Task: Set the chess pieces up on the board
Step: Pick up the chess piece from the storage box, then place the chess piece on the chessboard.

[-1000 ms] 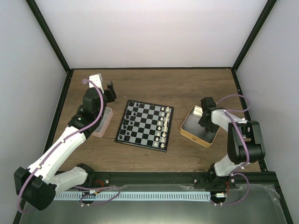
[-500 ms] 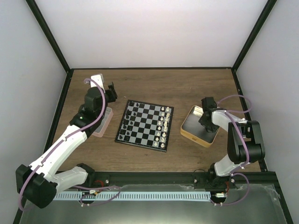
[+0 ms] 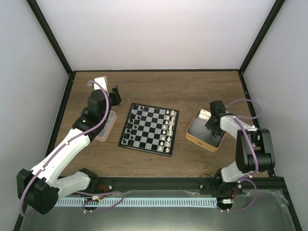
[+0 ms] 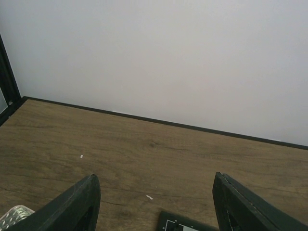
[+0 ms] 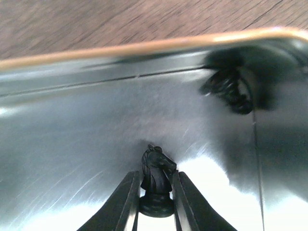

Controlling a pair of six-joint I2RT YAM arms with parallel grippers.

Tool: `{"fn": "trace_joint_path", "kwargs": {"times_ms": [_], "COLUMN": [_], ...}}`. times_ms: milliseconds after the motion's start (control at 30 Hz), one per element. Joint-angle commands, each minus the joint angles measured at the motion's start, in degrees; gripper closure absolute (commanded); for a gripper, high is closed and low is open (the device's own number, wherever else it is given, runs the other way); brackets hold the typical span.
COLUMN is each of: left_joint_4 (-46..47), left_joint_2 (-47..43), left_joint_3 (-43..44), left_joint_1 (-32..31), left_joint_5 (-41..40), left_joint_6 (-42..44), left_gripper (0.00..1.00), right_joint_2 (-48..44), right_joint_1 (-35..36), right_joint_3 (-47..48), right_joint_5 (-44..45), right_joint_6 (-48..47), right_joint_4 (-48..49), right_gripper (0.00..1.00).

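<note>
bench (image 3: 202,91): brown wood, white walls, black frame.
board (image 3: 149,129): mid-bench, slightly skewed.
black chessmen (image 3: 134,126): several on the board's left files; white chessmen (image 3: 168,127) on its right files.
tan tray (image 3: 202,143): near the right edge.
black knight (image 5: 156,180): lying on its side on the tray floor.
right fingers (image 5: 129,197): clenched on the knight's base, one either side.
other dark piece (image 5: 228,89): tray corner, too blurred to name.
left fingers (image 4: 77,207): spread wide, nothing between them, above the bench's far-left part.
clear box (image 3: 107,126): near the left edge.
</note>
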Motion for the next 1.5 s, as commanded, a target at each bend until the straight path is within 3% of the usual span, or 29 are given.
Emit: {"fn": "trace_joint_path", "kwargs": {"times_ms": [0,267,400,533,900,1167,1467], "left_joint_4": [0.92,1.58,-0.05,3.35,14.61,22.13,18.99], "left_joint_2": [0.94,7.19,11.37,15.83,19.85,19.61,20.69], "left_joint_3": [-0.5,5.23,10.69,14.89,12.69,10.3,9.71], "left_joint_1": [0.34,0.38,0.46,0.5,0.46,0.53,1.39], "left_joint_5": [2.94,31.85,46.34,64.19,79.96,84.14,83.09], "left_joint_6": [-0.16,2.59,-3.28,-14.21,-34.08,-41.97,-41.11], "left_gripper": [0.34,0.28,0.25,0.25,0.3,0.38,0.69], "right_joint_2": [-6.92,-19.85,-22.34,-21.32,-15.43,-10.59,-7.65], "right_joint_1": [-0.48,-0.27,1.81,7.87,17.77,21.65,24.04], "right_joint_3": [-0.27,3.69,1.73,2.99,15.12,23.18,27.01], "right_joint_5": [-7.51,-44.25,-61.58,-71.63,-77.28,-73.06,-64.86], "right_joint_6": [-3.22,-8.6,-8.54,-10.04,-24.0,-34.93,-38.92], "right_joint_4": [0.4,11.44,23.85,33.55,32.81,21.08,13.95], "right_gripper": [0.9,0.88,0.88,0.87,0.86,0.85,0.86]}}
